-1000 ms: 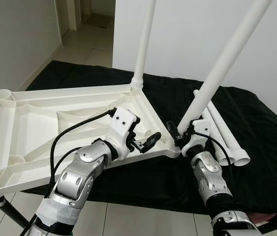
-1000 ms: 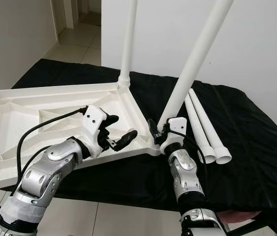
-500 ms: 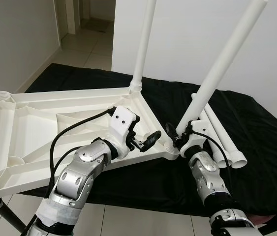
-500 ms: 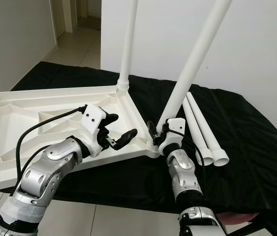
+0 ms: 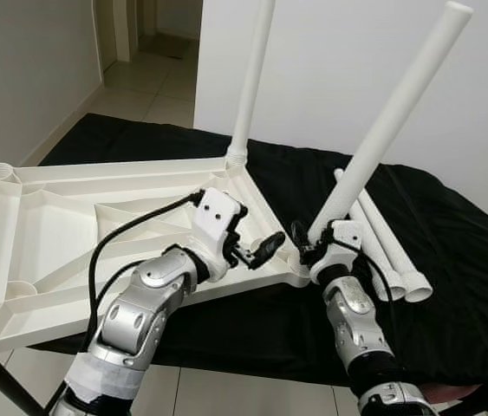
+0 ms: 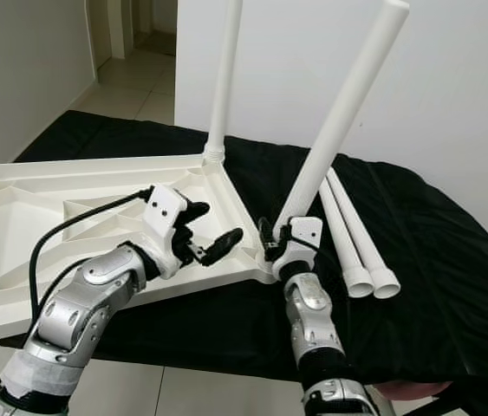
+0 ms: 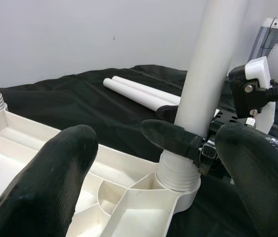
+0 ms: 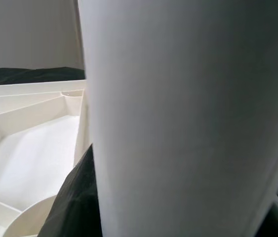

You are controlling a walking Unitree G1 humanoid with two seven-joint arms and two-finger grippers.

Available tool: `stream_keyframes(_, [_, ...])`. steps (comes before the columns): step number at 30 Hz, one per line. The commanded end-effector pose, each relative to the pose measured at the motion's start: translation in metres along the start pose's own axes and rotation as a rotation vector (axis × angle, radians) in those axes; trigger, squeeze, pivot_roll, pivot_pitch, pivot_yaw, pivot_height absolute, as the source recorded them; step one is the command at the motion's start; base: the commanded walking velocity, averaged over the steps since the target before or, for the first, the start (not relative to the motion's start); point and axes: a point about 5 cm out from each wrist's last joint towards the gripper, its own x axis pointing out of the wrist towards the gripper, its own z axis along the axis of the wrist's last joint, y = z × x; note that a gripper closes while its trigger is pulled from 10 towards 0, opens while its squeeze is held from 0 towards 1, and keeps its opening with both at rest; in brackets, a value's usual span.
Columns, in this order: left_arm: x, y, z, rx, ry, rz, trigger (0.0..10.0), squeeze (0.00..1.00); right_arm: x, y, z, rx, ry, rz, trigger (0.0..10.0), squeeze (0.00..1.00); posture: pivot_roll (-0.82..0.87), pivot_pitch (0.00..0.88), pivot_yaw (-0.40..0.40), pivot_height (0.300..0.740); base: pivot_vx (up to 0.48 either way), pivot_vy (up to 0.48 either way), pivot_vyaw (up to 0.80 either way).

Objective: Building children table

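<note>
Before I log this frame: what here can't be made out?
- Right pincer grip on the tilted leg: right wrist view, the leg blocks its pads.
- Upright leg top: cut by the eye views' upper edge.
- Tabletop near-left corner: cut by the left edge.
- Table base under the black cloth: covered.

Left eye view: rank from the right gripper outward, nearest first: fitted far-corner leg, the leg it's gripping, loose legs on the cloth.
1. Gripped leg: between the right gripper fingers, at the tabletop's near right corner.
2. Loose legs: flat on the black cloth, on its outer side.
3. Fitted leg: upright in the far corner socket, behind and toward the robot's left.
</note>
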Motion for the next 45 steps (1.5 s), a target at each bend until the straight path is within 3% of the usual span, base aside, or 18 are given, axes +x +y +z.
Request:
stream_keyframes(1, [0.000, 0.000, -0.001, -0.002, 0.009, 0.045, 10.0, 0.00, -0.014, -0.007, -0.033, 0.011, 0.176, -0.061, 10.0, 0.00, 0.01, 0.000, -0.097, 0.740, 0.000, 0.000, 0.00])
stream_keyframes(19, [0.001, 0.001, 0.001, 0.006, 0.004, 0.049, 10.0, 0.00, -0.003, -0.012, -0.017, -0.001, 0.122, -0.347, 10.0, 0.00, 0.02, 0.000, -0.096, 0.740, 0.000, 0.000, 0.00])
stream_keyframes(28, [0.002, 0.001, 0.002, 0.008, 0.002, 0.049, 10.0, 0.00, -0.004, -0.014, -0.015, -0.018, 0.105, -0.417, 10.0, 0.00, 0.02, 0.000, -0.094, 0.740, 0.000, 0.000, 0.00])
stream_keyframes(35, [0.002, 0.002, 0.002, 0.008, -0.002, 0.048, 10.0, 0.00, -0.006, -0.030, -0.014, -0.007, 0.117, -0.561, 10.0, 0.00, 0.02, 0.000, -0.093, 0.740, 0.000, 0.000, 0.00])
stream_keyframes(45, [0.003, 0.002, 0.004, 0.012, -0.006, 0.044, 10.0, 0.00, -0.005, -0.037, -0.011, 0.027, 0.125, -0.650, 10.0, 0.00, 0.02, 0.000, -0.090, 0.740, 0.000, 0.000, 0.00])
